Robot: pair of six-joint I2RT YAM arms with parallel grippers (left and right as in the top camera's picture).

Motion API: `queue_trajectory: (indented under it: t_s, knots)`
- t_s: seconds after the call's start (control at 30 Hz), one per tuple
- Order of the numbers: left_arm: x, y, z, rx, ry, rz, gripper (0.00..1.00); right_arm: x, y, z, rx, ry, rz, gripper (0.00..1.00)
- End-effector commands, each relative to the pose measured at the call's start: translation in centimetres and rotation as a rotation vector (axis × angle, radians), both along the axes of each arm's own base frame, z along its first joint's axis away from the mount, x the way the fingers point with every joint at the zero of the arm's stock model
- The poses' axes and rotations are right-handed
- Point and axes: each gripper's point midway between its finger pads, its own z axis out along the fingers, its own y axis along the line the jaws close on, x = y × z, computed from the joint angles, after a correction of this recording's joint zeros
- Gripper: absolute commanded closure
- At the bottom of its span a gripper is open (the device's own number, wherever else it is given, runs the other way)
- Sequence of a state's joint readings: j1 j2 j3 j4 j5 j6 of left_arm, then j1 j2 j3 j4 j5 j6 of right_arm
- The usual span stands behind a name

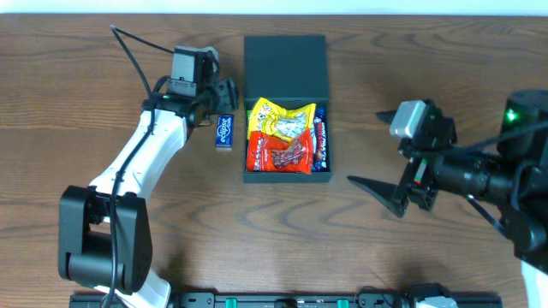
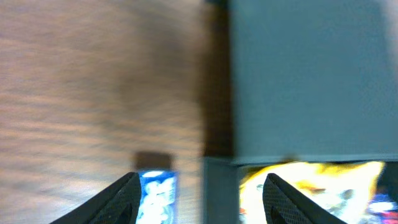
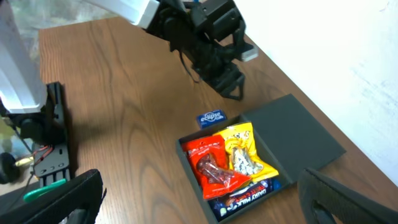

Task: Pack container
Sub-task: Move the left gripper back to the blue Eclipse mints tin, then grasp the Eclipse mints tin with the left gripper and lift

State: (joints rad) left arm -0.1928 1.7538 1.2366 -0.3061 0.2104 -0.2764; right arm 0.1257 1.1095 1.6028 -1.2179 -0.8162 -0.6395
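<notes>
The dark teal container lies open mid-table, its flat lid folded back. Inside are a yellow packet, a red packet and a dark blue bar. A small blue packet lies on the table left of the container. My left gripper is open and empty just above that packet; its view shows the packet beside the left finger and the container wall between the fingers. My right gripper is open and empty, to the right of the container.
The wooden table holds nothing else. The left arm's base stands at the front left, and the right arm's body fills the right edge. A black rail runs along the front edge.
</notes>
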Motion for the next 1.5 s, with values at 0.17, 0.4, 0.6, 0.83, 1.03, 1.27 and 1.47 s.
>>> queue_trajectory:
  t_s: [0.17,0.4,0.6,0.83,1.03,1.27,1.47]
  knots:
    - [-1.1,3.1,-1.0,0.301,0.005,-0.089,0.33,2.3,0.3,-0.2,0.017,0.008,0.002,0.01]
    - [-2.7,4.1,-3.2,0.350,0.060,-0.087,0.32,3.2,0.4,0.9,0.025,-0.064,0.002,0.01]
    - [-4.7,3.2,-5.6,0.348,0.115,-0.131,0.32,3.6,0.5,1.4,0.029,-0.098,0.003,0.01]
    - [-5.8,1.3,-7.4,0.356,0.094,-0.185,0.30,3.8,0.5,1.4,0.030,-0.100,0.003,0.01]
    - [-5.5,1.0,-8.8,0.437,0.064,-0.176,0.28,3.8,0.5,1.3,0.030,-0.096,0.003,0.01]
    - [-5.1,1.1,-10.9,0.444,0.081,-0.167,0.34,3.8,0.5,1.3,0.033,-0.091,0.000,0.01]
    - [-5.2,1.1,-11.7,0.439,0.097,-0.157,0.59,3.8,0.5,1.3,0.033,-0.091,0.000,0.01]
